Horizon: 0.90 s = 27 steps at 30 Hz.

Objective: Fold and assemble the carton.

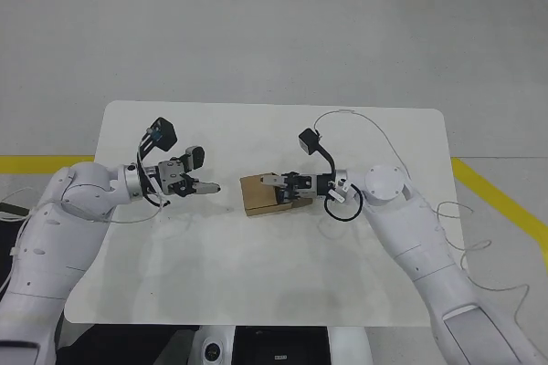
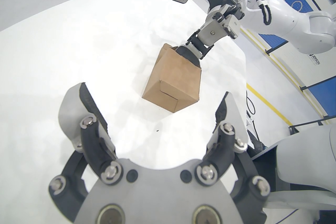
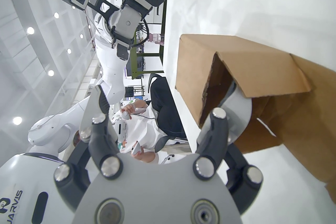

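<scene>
Your right hand point(image 3: 168, 101) is spread wide and grips nothing. One finger point(image 3: 237, 104) is poked into the open end of the carton point(image 2: 173, 78), under a loose flap point(image 3: 262, 72), and the other hangs in free air beside the carton. Your left hand point(image 1: 203, 173) is also wide open and empty. It hovers above the tabletop point(image 1: 274, 274), well apart from the carton, on the side of its closed end.

The carton lies on its side near the middle of the tabletop. The end facing your left hand is tucked shut. The end at your right hand is open, with its flaps loose. You look to be on the second closure.

Next, I judge, you need that finger out of the mouth, the side flaps folded in and the long flap tucked. Bring the left hand in to brace the closed end while you do it.

What blocks the flaps is your own finger. Pushed unbraced, the light carton may skid or crush.
</scene>
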Available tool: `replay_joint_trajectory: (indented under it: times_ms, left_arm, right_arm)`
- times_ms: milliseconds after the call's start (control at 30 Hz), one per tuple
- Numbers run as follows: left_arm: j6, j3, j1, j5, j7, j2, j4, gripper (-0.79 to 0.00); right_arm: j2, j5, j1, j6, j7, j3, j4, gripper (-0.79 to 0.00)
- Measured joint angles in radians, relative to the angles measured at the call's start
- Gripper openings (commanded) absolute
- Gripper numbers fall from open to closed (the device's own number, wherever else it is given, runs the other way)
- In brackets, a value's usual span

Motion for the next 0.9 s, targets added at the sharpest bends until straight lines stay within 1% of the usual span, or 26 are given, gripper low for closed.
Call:
replay_joint_trajectory:
  times_ms: [33,133,200,267,333,400,433,467,567,600,633,667,700,767,900]
  left_arm:
    - [-0.005,-0.007,0.003,0.041,0.02,0.001,-0.011,0.0]
    - [-0.046,-0.024,0.019,0.187,0.132,-0.002,-0.032,0.0]
    - [-0.085,-0.038,0.034,0.293,0.254,-0.008,-0.042,0.0]
    - [-0.091,-0.039,0.057,0.404,0.394,-0.016,-0.049,0.0]
    - [-0.089,-0.026,0.076,0.507,0.503,-0.022,-0.056,0.0]
    - [-0.089,-0.004,0.095,0.622,0.629,-0.027,-0.061,0.0]
    - [-0.089,0.005,0.101,0.67,0.682,-0.028,-0.06,0.0]
    - [-0.089,0.017,0.106,0.734,0.752,-0.03,-0.059,0.0]
    - [-0.088,0.043,0.113,0.902,0.915,-0.032,-0.05,0.0]
    - [-0.085,0.051,0.114,0.946,0.959,-0.033,-0.043,0.0]
    - [-0.082,0.06,0.115,0.985,1.0,-0.034,-0.034,0.0]
    - [-0.078,0.073,0.113,1.03,1.048,-0.036,-0.022,0.0]
    - [-0.076,0.083,0.111,1.058,1.078,-0.037,-0.012,0.0]
    - [-0.071,0.107,0.102,1.113,1.134,-0.041,0.008,0.0]
    - [-0.06,0.144,0.086,1.175,1.199,-0.047,0.049,0.0]
  right_arm:
    - [0.003,-0.004,-0.005,0.006,0.002,0.006,-0.011,-0.092]
    - [0.013,-0.016,-0.02,0.023,0.008,0.024,-0.043,-0.108]
    - [0.019,-0.023,-0.029,0.033,0.011,0.036,-0.066,-0.117]
    - [0.025,-0.031,-0.039,0.043,0.012,0.047,-0.088,-0.132]
    - [0.03,-0.037,-0.046,0.051,0.014,0.056,-0.105,-0.169]
    - [0.036,-0.045,-0.054,0.06,0.016,0.068,-0.125,-0.231]
    - [0.039,-0.05,-0.057,0.064,0.017,0.072,-0.134,-0.369]
    - [0.042,-0.057,-0.062,0.07,0.018,0.079,-0.146,-0.428]
    - [0.052,-0.076,-0.075,0.091,0.025,0.093,-0.174,-0.588]
    - [0.054,-0.083,-0.08,0.098,0.027,0.097,-0.184,-0.665]
    - [0.057,-0.091,-0.084,0.107,0.029,0.101,-0.193,-0.708]
    - [0.061,-0.103,-0.089,0.119,0.031,0.108,-0.207,-0.773]
    - [0.065,-0.114,-0.093,0.129,0.033,0.113,-0.218,-0.785]
    - [0.074,-0.152,-0.102,0.161,0.042,0.126,-0.247,-0.785]
    - [0.093,-0.226,-0.13,0.234,0.067,0.152,-0.305,-0.785]
